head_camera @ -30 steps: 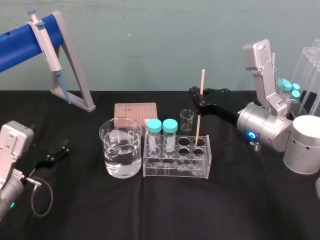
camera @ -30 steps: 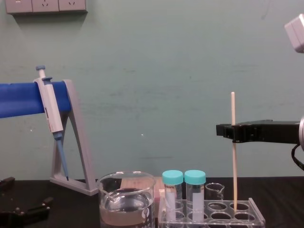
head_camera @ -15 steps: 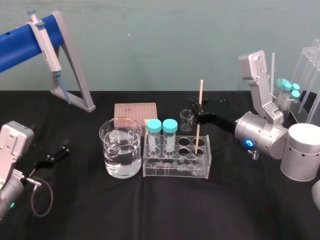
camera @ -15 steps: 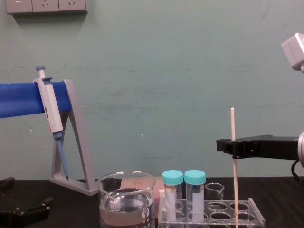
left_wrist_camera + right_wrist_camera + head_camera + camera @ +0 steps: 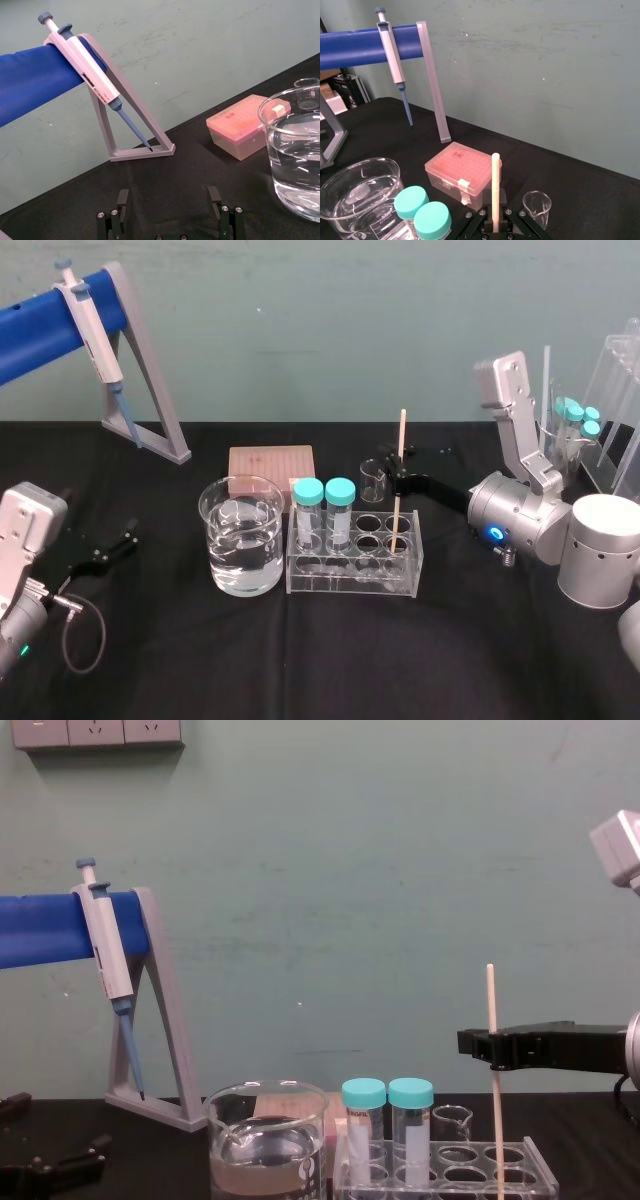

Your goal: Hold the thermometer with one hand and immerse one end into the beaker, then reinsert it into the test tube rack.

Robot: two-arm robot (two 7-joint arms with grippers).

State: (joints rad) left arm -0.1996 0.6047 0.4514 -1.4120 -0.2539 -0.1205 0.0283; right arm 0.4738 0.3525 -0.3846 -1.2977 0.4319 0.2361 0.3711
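**Acrylic rack, skinny rod, dicey release**

Nearest first: left gripper [image 5: 168, 194] parked at the near left of the table, fingers wide apart, holding nothing. Next back, beaker [image 5: 242, 540] of water, just left of the test tube rack [image 5: 350, 578]. Thermometer [image 5: 402, 435] upright, lower end down in a hole at the rack's right end, plenty of length poking up above. Right gripper [image 5: 397, 476] reaching in from the right, clamped on the rod partway up. Behind that, small glass beaker [image 5: 373, 480] and pink tip box [image 5: 271, 462].

Looks like the re-racking step, nearly done. Worth worrying about: back away before opening fully and end up dragging the rod sideways, levering it in the hole, maybe shoving the rack or the two capped tubes [image 5: 340, 502]. Can't tell whether bottomed out either; if not, could drop and rattle on release.
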